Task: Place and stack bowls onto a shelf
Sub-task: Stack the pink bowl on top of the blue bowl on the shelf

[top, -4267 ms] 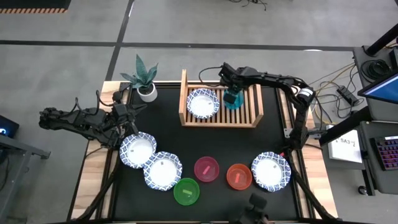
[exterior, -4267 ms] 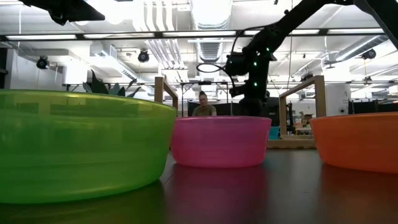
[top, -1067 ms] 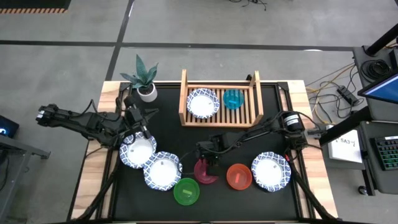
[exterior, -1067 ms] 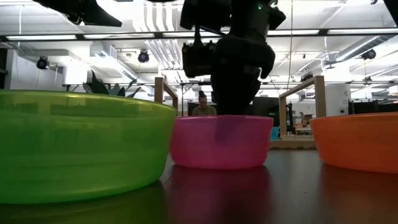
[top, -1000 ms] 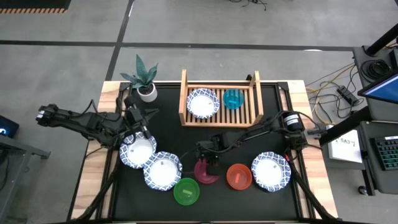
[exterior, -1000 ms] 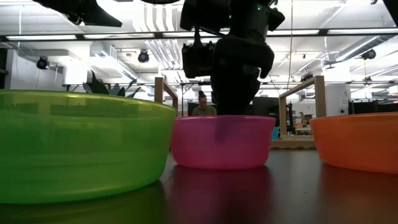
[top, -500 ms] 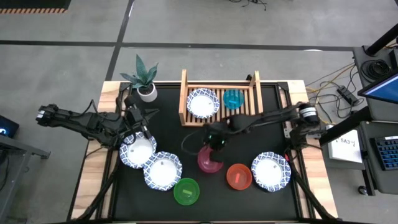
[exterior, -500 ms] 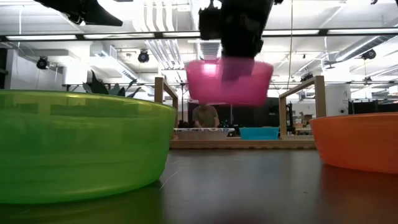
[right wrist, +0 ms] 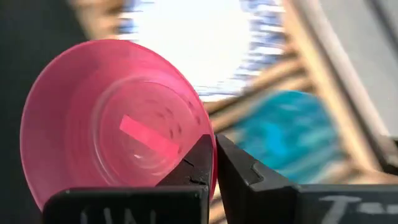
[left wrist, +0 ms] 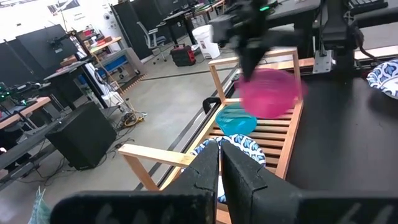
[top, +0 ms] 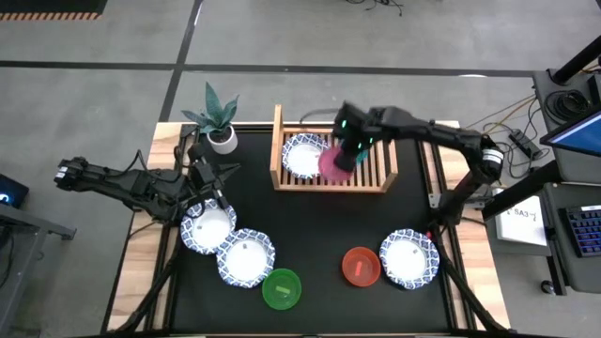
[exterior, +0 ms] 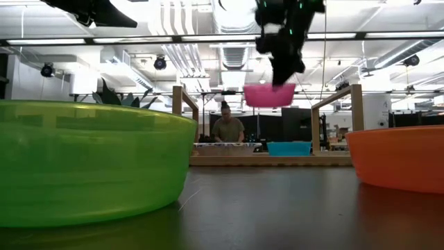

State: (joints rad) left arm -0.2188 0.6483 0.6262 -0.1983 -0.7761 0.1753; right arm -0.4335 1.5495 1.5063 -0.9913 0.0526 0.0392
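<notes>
My right gripper hangs over the wooden slatted shelf, shut on the magenta bowl. That bowl hovers between the blue-rimmed white bowl on the shelf and the teal bowl, which the high view mostly hides. The low view shows the magenta bowl well above the teal bowl. My left gripper waits shut above the table's left side, just beyond a white bowl. My right gripper pinches the magenta bowl's rim, one finger inside the bowl and the other outside its wall. The fingers come from above, pointing down. The bowl hangs below them, lifted clear over the shelf and tilted.
On the near half of the table stand a second white bowl, the green bowl, the red bowl and a third white bowl. A potted plant stands left of the shelf. A person sits beyond the table.
My right gripper has shut on the magenta bowl's rim, lifted the bowl off the table's near middle and carried it up and toward the far edge, until it hangs over the shelf. The spot between the green and red bowls is now bare.
</notes>
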